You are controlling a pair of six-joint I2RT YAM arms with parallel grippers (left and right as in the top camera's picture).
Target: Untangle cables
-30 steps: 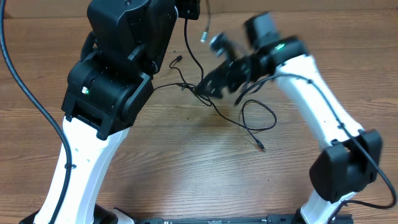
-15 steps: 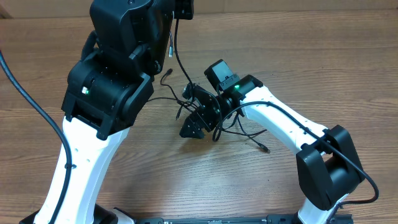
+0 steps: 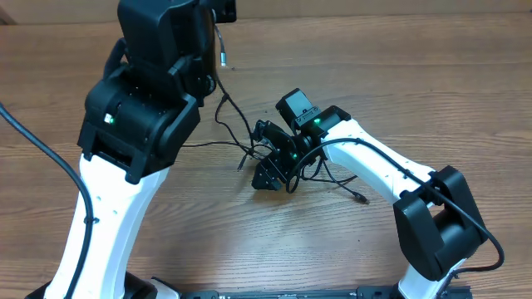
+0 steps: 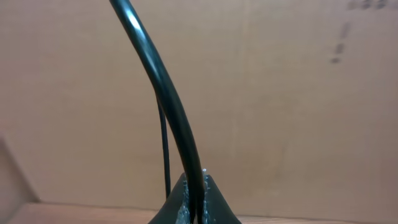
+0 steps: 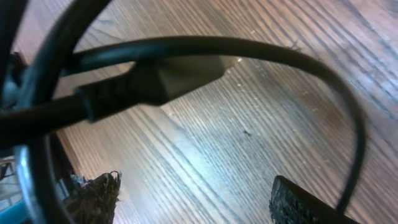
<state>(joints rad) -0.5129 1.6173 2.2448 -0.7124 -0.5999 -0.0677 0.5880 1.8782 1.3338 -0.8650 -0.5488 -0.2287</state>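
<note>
The cables (image 3: 235, 110) are thin black cords knotted together at the table's middle. One strand rises to my left gripper (image 3: 221, 12) at the top, and a silver plug tip (image 3: 223, 56) dangles beside it. In the left wrist view that gripper (image 4: 196, 199) is shut on a black cable (image 4: 161, 87) that runs up out of the jaws. My right gripper (image 3: 268, 176) hangs low at the right side of the knot. Its wrist view shows the gripper (image 5: 198, 200) open over bare wood, with a cable plug (image 5: 161, 78) and loops close above the fingers (image 5: 301, 202).
The wooden table (image 3: 465, 75) stretches around the knot. A loose cable end with a plug tip (image 3: 359, 199) lies to the right, under the right arm's white link (image 3: 374, 162). The bulky left arm (image 3: 137, 116) covers the left side.
My right arm has swung down and left onto the knot, its jaws narrowing a little. The left gripper has shifted slightly left with its cable, dragging the tangle that way.
</note>
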